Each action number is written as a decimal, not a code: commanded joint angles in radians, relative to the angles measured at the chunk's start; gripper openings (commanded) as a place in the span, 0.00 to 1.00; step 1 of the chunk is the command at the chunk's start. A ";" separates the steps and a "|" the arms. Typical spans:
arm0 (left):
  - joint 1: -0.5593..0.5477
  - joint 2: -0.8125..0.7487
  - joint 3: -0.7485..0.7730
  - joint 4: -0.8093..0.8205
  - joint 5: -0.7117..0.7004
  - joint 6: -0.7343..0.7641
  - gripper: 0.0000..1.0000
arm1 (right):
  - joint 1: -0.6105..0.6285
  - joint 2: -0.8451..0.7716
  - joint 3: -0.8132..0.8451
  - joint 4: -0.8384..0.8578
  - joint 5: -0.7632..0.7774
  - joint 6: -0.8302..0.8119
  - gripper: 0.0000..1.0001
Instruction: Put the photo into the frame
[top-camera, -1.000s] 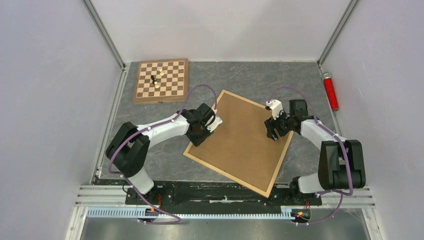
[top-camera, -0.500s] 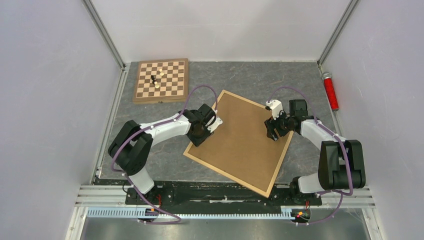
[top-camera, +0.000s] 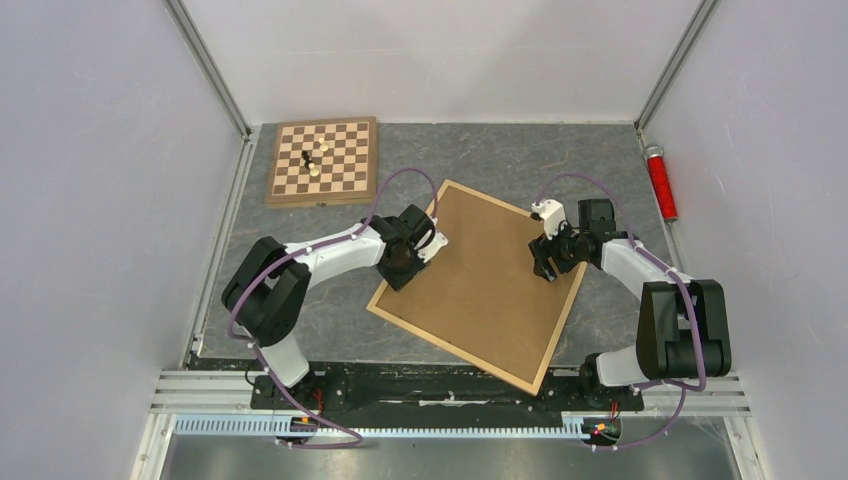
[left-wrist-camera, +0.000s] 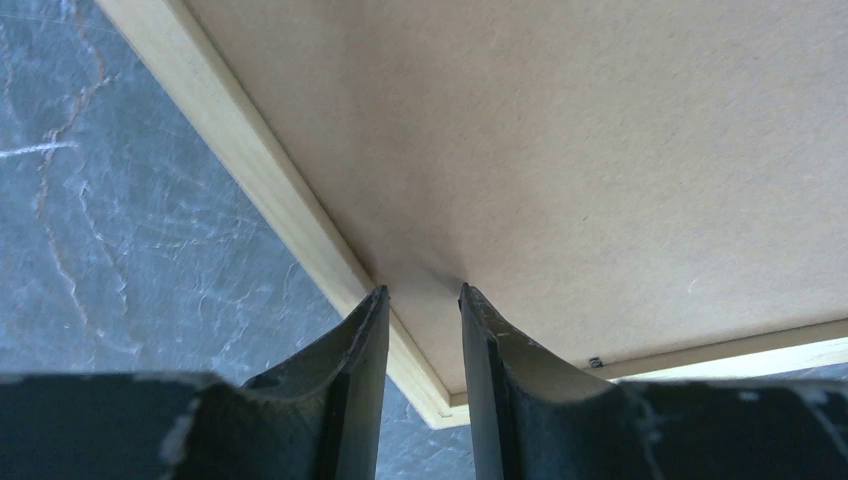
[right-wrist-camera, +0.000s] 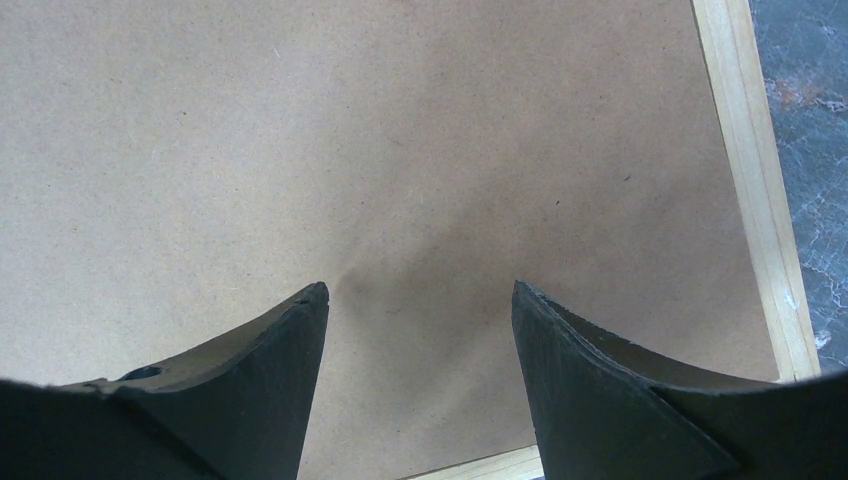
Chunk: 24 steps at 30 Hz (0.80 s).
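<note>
The frame of light wood lies face down and slanted on the grey table, with a brown backing board filling it. The photo is hidden. My left gripper is at the frame's left corner, pointing down. In the left wrist view the left gripper is open by a narrow gap with nothing between its fingers; its tips sit at the board next to the wooden border. My right gripper hangs over the board near the right edge. In its wrist view the right gripper stands partly open and empty above the board.
A checkered chessboard with a few pieces lies at the back left. A red cylinder lies along the right wall. White walls close in on both sides. A small metal tab sits at the board's edge near the corner.
The left arm's elbow has shifted a little to the right, nudging its gripper slightly along the frame's corner. The right arm and the frame have not moved.
</note>
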 joint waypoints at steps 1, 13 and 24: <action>-0.003 0.039 0.000 0.016 0.064 0.002 0.39 | -0.006 -0.020 0.008 0.005 -0.017 -0.007 0.71; 0.000 0.031 -0.030 0.008 0.049 0.006 0.39 | -0.010 -0.023 0.005 0.001 -0.021 -0.014 0.71; 0.045 0.030 -0.037 -0.038 0.090 0.013 0.39 | -0.010 -0.019 0.005 0.002 -0.024 -0.014 0.71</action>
